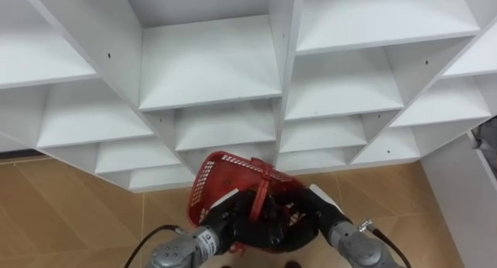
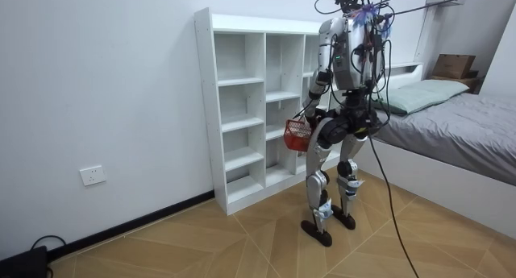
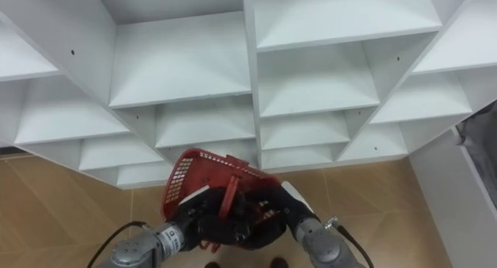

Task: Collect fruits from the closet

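Both hands low and close to the body. Left hand [image 1: 224,215] and right hand [image 1: 314,210] are close together over the middle of a red plastic mesh basket [image 1: 225,168], fingers at its handle. The basket's upright handle stands between them. The basket tips forward, away from the hands, and its inside is mostly hidden behind them, so I cannot tell what it carries.

Under the hands: tan wood-pattern floor [image 1: 70,206]. Just beyond the basket's far rim: the foot of a tall white open shelving unit [image 1: 210,66], the closet, its compartments rising above the hands in rows of plain white boards.

Step, as judged: carrying the basket up to the shelves, searching stage, with collecting not yet begun. The next move likely calls for freeing one hand while the other keeps the basket level, then reaching into a compartment at hand height.

Room view: the robot stands upright facing the shelving, which is set against a white wall [image 2: 97,85] with a wall socket [image 2: 93,175]. A grey bed [image 2: 459,125] lies behind it.
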Available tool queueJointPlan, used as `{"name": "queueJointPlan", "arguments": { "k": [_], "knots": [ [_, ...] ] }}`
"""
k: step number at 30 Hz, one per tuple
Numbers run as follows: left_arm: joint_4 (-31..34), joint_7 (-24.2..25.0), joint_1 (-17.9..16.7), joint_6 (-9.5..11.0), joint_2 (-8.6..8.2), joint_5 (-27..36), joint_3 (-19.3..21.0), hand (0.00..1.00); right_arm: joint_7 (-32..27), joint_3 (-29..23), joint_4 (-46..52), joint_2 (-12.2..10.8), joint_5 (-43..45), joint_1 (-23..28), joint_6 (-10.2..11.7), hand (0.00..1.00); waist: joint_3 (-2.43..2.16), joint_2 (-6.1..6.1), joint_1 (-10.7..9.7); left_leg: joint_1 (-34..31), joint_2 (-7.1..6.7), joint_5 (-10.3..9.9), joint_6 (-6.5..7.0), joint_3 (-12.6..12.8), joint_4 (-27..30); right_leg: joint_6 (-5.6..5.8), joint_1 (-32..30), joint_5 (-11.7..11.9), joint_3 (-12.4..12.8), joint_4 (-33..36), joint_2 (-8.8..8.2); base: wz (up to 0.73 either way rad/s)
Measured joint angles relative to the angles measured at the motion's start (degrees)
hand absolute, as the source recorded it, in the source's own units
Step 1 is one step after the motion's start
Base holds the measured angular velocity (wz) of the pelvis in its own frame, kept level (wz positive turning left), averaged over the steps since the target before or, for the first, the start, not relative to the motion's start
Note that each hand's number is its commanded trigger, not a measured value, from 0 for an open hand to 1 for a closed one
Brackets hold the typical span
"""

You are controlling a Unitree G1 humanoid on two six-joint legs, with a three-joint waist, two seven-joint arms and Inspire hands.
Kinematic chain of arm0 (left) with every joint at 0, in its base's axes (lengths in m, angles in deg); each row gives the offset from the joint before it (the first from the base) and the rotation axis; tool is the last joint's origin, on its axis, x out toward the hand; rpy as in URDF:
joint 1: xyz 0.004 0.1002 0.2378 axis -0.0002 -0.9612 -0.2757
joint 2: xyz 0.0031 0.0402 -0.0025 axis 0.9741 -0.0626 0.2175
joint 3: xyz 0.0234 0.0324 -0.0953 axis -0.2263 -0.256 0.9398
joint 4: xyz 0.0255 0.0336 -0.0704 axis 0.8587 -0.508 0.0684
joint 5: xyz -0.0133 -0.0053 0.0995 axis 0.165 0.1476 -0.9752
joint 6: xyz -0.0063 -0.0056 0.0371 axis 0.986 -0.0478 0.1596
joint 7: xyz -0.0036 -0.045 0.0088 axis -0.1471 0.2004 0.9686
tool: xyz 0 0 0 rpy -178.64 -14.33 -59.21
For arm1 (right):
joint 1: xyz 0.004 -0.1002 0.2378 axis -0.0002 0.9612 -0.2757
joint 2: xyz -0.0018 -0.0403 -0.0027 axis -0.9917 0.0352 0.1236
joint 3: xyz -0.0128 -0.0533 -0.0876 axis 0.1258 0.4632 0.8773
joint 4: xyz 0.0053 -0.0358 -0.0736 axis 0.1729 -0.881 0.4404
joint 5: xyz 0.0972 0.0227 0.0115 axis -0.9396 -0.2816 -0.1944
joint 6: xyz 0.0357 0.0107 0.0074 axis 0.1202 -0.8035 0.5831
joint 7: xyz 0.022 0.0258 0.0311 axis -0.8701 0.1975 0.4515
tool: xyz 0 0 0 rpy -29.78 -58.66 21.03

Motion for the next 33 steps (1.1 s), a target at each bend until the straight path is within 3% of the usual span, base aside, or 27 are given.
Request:
{"name": "queueJointPlan", "arguments": {
  "k": [1,2,3,4,33],
  "knots": [
    [0.0,0.1,0.0,0.1,0.00,0.6,0.0,1.00,0.0,-0.2,0.0,-0.1,0.0,-0.1,0.0,1.00,0.00,0.00,0.0,0.0,0.00,0.0,0.00,0.0,0.0,0.00,0.0,0.0,0.0,0.0,0.01,0.00],
    [0.0,0.1,0.0,0.2,0.00,0.7,0.0,1.00,-0.1,-0.2,0.0,-0.1,0.0,-0.1,0.0,0.70,0.00,0.00,0.0,0.0,0.01,0.0,0.00,0.0,0.0,0.00,0.0,0.0,0.0,0.0,0.02,0.00],
    [0.0,0.1,0.0,0.3,-0.01,0.8,0.0,1.00,-0.1,-0.2,0.0,-0.1,0.0,-0.2,0.0,0.15,0.00,0.00,0.0,0.0,0.01,0.0,0.00,0.0,0.0,0.00,0.0,0.0,0.0,0.0,0.02,0.00],
    [0.0,0.1,0.0,0.3,0.00,1.2,0.0,1.00,-0.2,-0.2,0.0,-0.1,0.0,-0.2,0.0,0.00,0.00,0.00,0.0,0.0,0.01,0.0,0.00,0.0,0.0,0.00,0.0,0.0,0.0,0.0,0.02,0.00],
    [0.0,1.5,0.3,1.0,-0.96,1.7,0.0,1.00,2.0,-0.2,-0.2,-1.8,0.0,-0.2,0.1,0.00,0.14,0.28,-0.6,0.0,0.03,0.0,0.00,0.0,-0.1,0.00,-0.1,0.0,0.0,0.0,0.03,0.00]
  ]
}}
